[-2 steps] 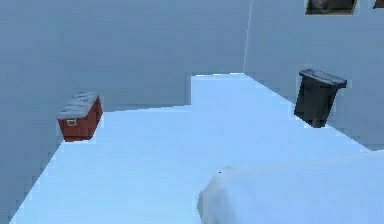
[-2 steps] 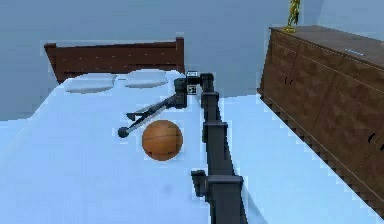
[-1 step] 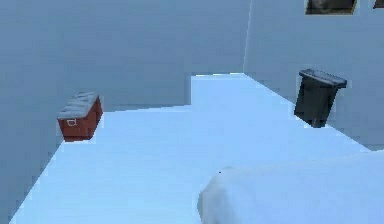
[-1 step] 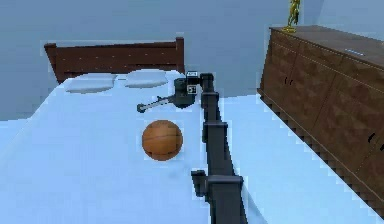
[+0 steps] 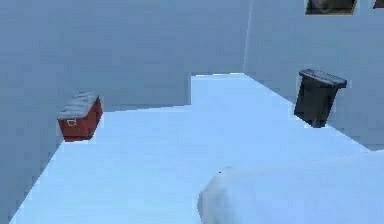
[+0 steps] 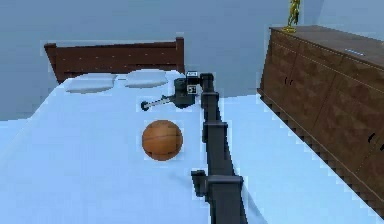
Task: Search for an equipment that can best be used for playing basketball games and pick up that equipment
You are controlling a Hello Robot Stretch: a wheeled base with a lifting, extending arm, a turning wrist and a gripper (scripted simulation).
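Note:
An orange basketball (image 6: 161, 139) lies on the pale bed cover (image 6: 80, 160) in the arm side view, left of the arm's dark bar (image 6: 218, 150). The gripper (image 6: 147, 105) shows farther up the picture than the ball, its fingers (image 6: 152, 103) pointing left just below the pillows (image 6: 115, 80). It holds nothing: only bare bed cover lies behind its far end. Whether it is over the ball or beyond it cannot be told.
A wooden headboard (image 6: 115, 55) closes the bed's far end, and a tall brown dresser (image 6: 325, 90) stands at the right. The forward view has a red chest (image 5: 80, 115) at the left, a black bin (image 5: 319, 97) at the right, a bed corner (image 5: 290, 195) at the bottom and open pale floor between.

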